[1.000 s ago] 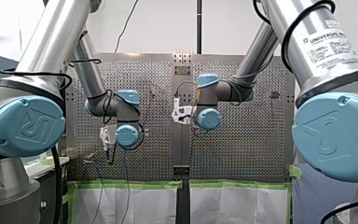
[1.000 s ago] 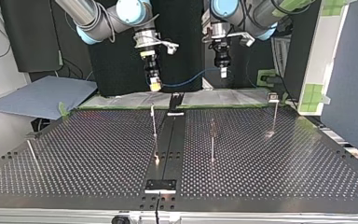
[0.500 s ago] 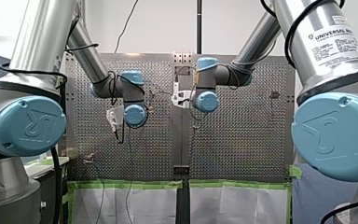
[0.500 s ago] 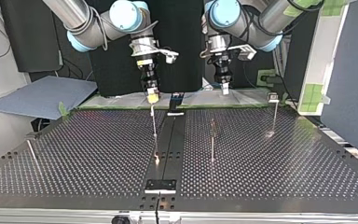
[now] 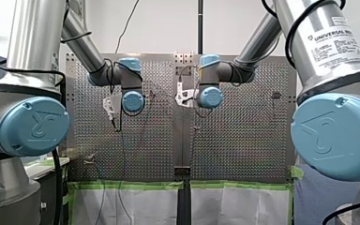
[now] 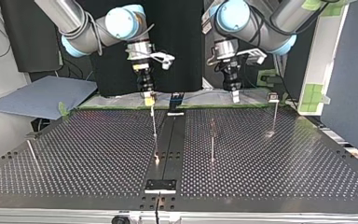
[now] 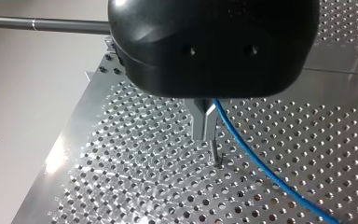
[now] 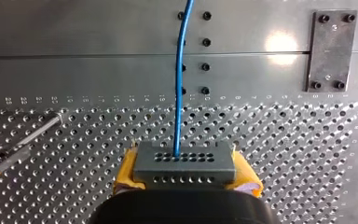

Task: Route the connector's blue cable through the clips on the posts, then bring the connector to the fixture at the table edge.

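Connector (image 8: pixel 185 161), a light rigid block best held by its flat sides, sits clamped between my right gripper's (image 6: pixel 148 96) yellow pads (image 8: pixel 127 171) close by the post's (image 6: pixel 154 122) top, its thin floppy blue cable (image 8: pixel 179 93) running away from that post to my left gripper (image 7: pixel 205 133), fingers pinched together on it.

Glossy metal table (image 8: pixel 298 154) — smooth blue cable (image 8: pixel 180 70).

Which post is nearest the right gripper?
The post left of the central strip in the top view: my right gripper hangs by its tip; the others stand aside.
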`<move>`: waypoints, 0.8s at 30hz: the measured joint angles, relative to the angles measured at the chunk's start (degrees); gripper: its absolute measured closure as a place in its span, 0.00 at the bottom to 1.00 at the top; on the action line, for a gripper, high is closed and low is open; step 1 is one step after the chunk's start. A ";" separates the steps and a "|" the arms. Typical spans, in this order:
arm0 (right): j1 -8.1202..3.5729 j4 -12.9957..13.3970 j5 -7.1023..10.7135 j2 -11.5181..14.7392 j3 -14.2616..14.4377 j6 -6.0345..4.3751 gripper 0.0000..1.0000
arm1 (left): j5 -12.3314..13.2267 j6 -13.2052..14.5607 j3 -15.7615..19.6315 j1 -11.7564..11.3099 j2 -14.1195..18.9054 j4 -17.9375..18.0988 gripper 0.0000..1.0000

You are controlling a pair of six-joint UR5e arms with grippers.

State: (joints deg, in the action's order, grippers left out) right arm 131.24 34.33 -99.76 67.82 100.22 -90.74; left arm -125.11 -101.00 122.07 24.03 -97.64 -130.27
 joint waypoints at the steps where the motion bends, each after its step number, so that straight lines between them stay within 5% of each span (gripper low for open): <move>1: -0.17 -0.19 0.23 0.00 -0.19 -0.02 1.00 | 0.20 0.09 -0.10 -0.16 0.02 -0.20 0.98; 12: -1.57 -1.71 3.45 0.00 -2.88 -0.49 1.00 | 3.74 2.13 -0.51 -2.53 0.00 -1.24 0.95; 24: -1.86 -2.28 5.30 -0.08 -4.08 -0.67 1.00 | 8.60 4.53 -2.46 -5.50 -0.04 -2.66 0.93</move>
State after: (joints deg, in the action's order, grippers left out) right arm 129.38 32.06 -94.46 67.73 96.15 -91.41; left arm -116.52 -96.47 119.61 18.53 -97.68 -132.93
